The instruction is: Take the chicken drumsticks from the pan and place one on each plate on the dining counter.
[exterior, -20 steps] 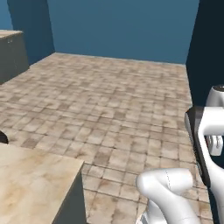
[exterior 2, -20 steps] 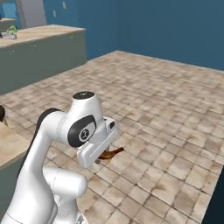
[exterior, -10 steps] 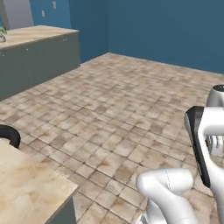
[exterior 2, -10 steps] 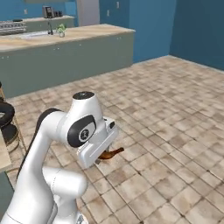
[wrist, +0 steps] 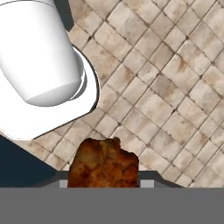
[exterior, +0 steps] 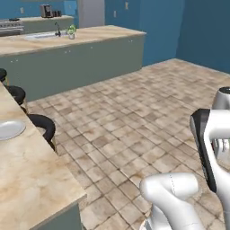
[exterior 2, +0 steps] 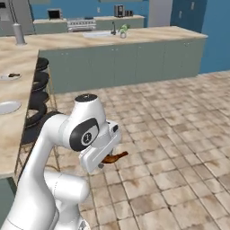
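Drumstick in hand [exterior 2: 114, 157]: brown piece, sticks out from under the white hand, up in the air over the tiled floor [exterior 2: 179, 148]. Close up in the hand view [wrist: 103, 164], sits right at the bottom between the finger tips.
Jaws: clamped on that drumstick, partly shut around it. Gripper [exterior 2: 105, 162] tucked low under the arm, over the floor, well apart from the table.
Table [exterior: 27, 179]: long tan dining counter, off to the arm's left. Black stools [exterior: 42, 128] lined up along its side.
Near plate [exterior 2: 8, 107]: white, round, flat on the table, looks bare. Same plate seen from the other side [exterior: 9, 129], also bare.
Far plate [exterior 2: 9, 77]: farther along the table, with a small dark bit on it. Looks like the other drumstick [exterior 2: 14, 75], but too small to be sure.
Pan: no word on it here.
Done so far: likely one drumstick set on the far plate; second one picked up and being carried.
Left to do: bring the held piece over to the table, get it above the bare near plate, lower it, let go.
Watch out: held piece hangs over the floor, so a slip would drop it on the tiles.
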Robot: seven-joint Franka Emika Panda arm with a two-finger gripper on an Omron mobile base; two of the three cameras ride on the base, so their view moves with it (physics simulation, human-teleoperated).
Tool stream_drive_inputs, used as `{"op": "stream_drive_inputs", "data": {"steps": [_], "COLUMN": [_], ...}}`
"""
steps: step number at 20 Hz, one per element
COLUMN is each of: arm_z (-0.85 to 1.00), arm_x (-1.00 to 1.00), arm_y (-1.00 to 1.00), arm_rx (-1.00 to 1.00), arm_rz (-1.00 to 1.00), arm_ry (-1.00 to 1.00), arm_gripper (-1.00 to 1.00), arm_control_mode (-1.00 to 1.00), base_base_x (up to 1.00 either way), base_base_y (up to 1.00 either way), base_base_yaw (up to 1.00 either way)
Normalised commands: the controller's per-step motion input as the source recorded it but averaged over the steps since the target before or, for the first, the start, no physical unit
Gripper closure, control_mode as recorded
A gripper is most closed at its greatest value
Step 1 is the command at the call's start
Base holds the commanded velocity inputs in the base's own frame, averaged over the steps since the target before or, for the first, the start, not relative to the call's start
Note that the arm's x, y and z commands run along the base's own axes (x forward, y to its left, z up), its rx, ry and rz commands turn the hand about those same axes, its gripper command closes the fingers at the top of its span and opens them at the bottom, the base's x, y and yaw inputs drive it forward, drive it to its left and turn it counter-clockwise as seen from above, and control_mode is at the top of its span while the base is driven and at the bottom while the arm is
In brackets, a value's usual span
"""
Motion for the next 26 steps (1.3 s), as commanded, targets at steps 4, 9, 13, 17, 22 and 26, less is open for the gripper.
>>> {"op": "stream_drive_inputs", "data": {"steps": [4,9,13,17,22,26], "arm_z": [0.00,0.00,0.00,0.00,0.00,0.00], "arm_x": [0.00,0.00,0.00,0.00,0.00,0.00], "arm_y": [0.00,0.00,0.00,0.00,0.00,0.00], "arm_rx": [0.00,0.00,0.00,0.00,0.00,0.00], "arm_rz": [0.00,0.00,0.00,0.00,0.00,0.00], "arm_ry": [0.00,0.00,0.00,0.00,0.00,0.00], "arm_gripper": [1.00,1.00,1.00,1.00,1.00,1.00], "arm_control_mode": [1.00,1.00,1.00,1.00,1.00,1.00], "base_base_x": [0.49,0.48,0.51,0.52,0.49,0.47], "base_base_y": [-0.15,-0.20,-0.36,-0.54,-0.56,-0.53], "base_base_yaw": [0.56,0.55,0.55,0.54,0.54,0.53]}}
